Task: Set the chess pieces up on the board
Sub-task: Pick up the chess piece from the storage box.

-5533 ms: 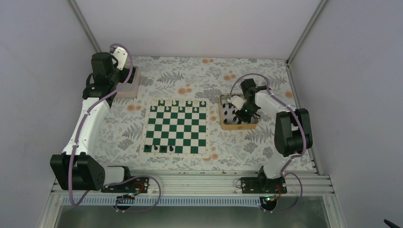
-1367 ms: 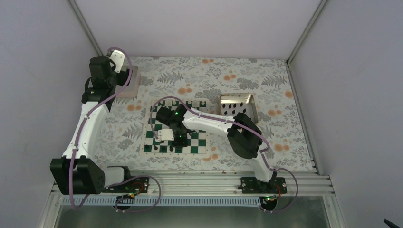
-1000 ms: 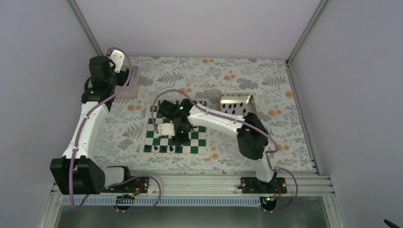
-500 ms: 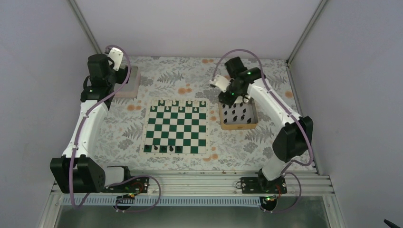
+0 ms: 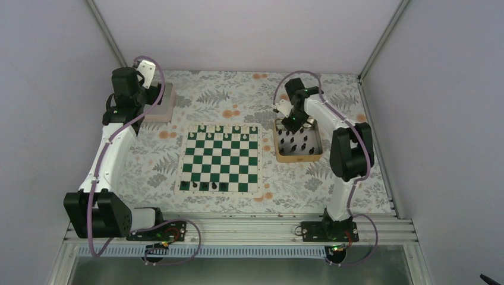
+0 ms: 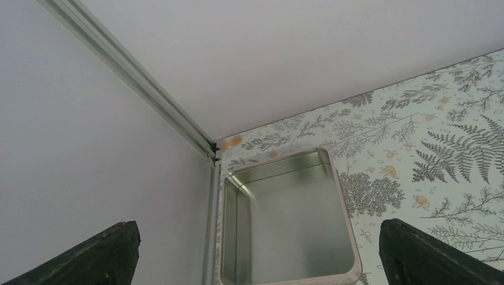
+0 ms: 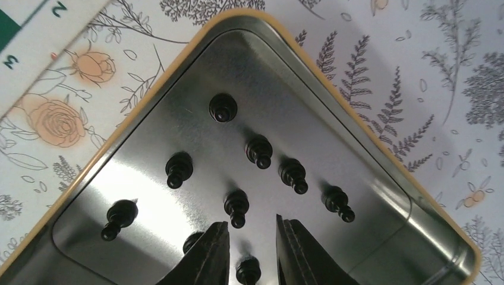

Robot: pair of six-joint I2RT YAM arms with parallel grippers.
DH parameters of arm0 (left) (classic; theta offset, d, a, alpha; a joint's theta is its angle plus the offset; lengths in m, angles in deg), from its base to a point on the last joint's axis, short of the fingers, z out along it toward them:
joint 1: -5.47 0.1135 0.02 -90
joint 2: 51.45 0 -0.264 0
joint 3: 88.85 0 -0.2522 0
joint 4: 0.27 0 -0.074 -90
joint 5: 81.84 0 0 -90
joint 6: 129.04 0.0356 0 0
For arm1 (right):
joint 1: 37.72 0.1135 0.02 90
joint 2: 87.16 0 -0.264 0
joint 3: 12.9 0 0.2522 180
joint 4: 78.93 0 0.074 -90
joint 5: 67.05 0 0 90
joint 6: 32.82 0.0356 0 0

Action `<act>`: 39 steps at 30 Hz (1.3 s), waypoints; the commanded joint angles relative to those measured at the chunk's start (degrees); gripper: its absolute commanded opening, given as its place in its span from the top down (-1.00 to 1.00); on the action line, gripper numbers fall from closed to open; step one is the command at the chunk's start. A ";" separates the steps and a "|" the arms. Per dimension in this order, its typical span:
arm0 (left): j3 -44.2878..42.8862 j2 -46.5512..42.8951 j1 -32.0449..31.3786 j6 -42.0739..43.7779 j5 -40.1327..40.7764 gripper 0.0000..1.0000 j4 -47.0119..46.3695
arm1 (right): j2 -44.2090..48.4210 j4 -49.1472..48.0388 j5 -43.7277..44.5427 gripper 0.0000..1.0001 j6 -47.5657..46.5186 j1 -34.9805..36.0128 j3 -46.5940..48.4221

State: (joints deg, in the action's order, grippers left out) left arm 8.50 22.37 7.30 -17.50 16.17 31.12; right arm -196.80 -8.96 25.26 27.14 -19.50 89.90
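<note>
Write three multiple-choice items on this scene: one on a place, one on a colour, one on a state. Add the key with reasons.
1. Where does the metal tray holding the black pieces lie?
A. On the left arm's side of the board
B. On the right arm's side of the board
C. On top of the board

2. What colour are the board's dark squares?
A. Green
B. Red
C. Blue

3. How does the left tool stand?
A. Shut tight
B. Wide open, holding nothing
C. Clamped on a black piece

Key:
1 B: the top view shows the tray just off the board's right edge.
2 A: the squares alternate dark green and white.
3 B: its wrist view shows the two fingers far apart with nothing between them.
</note>
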 commanded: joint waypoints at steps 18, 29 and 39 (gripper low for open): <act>-2.51 2.46 0.36 -0.30 1.69 -1.00 1.78 | 4.31 2.65 -0.56 0.53 0.34 -2.27 -7.24; -1.77 1.77 0.37 -0.53 -0.39 -1.00 0.87 | 5.57 -0.28 -0.84 0.47 -5.55 -1.94 -12.30; -1.79 1.76 0.33 -0.71 -0.51 -1.00 0.70 | 5.44 -0.73 -0.99 0.37 -8.48 -1.91 -12.44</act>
State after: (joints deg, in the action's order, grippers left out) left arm 7.54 24.52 7.34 -17.43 16.50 32.43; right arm -192.74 -8.76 24.67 20.93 -21.32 77.94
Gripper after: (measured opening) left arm 1.000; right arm 0.292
